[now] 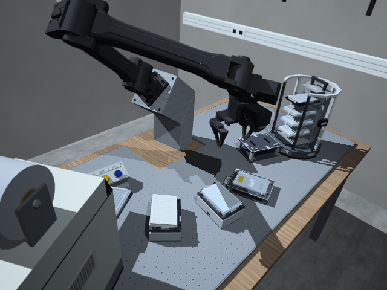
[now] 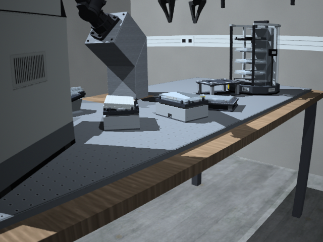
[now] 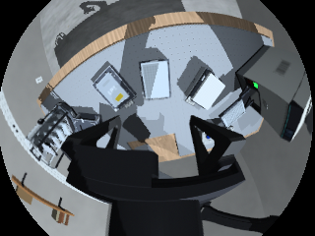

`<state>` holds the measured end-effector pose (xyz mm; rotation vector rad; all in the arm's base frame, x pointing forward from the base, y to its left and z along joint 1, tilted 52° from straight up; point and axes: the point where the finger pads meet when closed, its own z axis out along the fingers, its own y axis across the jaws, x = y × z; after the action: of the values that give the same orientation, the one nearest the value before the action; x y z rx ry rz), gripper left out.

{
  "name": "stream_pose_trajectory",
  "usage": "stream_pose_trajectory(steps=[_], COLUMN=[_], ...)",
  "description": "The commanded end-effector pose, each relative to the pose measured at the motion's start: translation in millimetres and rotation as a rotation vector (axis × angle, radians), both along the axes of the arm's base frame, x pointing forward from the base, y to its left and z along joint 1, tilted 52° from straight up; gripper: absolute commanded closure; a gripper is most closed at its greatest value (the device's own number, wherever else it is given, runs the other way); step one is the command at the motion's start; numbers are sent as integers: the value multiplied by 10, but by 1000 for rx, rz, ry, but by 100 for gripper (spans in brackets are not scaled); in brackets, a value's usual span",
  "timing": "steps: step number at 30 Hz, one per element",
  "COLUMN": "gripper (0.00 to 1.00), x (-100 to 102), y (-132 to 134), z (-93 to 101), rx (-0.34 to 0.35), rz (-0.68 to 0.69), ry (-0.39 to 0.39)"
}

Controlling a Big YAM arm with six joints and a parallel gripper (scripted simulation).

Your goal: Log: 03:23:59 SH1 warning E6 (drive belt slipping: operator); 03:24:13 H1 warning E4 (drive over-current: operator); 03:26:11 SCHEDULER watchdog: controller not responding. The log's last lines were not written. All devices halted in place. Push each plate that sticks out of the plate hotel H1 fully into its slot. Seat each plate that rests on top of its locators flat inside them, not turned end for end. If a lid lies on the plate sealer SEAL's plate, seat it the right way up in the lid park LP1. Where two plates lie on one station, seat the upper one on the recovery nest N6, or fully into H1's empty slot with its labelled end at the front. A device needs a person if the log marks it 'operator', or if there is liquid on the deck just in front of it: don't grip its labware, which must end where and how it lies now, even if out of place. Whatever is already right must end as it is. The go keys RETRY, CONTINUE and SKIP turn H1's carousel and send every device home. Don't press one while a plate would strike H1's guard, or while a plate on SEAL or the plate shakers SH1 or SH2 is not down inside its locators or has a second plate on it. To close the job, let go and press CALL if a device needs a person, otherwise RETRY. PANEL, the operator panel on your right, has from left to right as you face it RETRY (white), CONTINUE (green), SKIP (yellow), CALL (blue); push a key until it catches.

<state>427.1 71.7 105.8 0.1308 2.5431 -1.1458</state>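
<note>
Gripper (image 1: 233, 132) hung high above deck, fingers spread wide, nothing between them. Plate hotel H1 (image 1: 332, 103) stood at far deck corner; empty raised black nest (image 1: 259, 143) just beside it. Flat station with yellow-patched plate (image 1: 250, 184) lay nearer. White plate (image 1: 221, 196) rested flat on middle shaker. Tilted white plate (image 1: 164, 210) sat on next shaker. Operator panel (image 1: 109, 173) showed yellow and blue keys.

At the left edge of the top view, a big grey housing (image 1: 62, 218) hides the panel's (image 1: 109, 171) two left keys and most of one plate (image 1: 121, 196). The panel's lettering is too small to read. In the exterior view, the upper edge crops the hand (image 2: 182, 11).
</note>
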Motion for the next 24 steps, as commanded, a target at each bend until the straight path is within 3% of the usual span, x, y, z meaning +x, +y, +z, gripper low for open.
stream_pose_trajectory(steps=[1,10,18,20,24], gripper=[0,0,0,0,0], x=[-21,-4,-57,-91,-147], y=[-130,-304,-448,-499,-586], z=[150,418,537,565,644], rx=[-7,-1,-5,2,45], rz=[1,1,2,-19,-114], ry=[12,-1,7,-13,-130])
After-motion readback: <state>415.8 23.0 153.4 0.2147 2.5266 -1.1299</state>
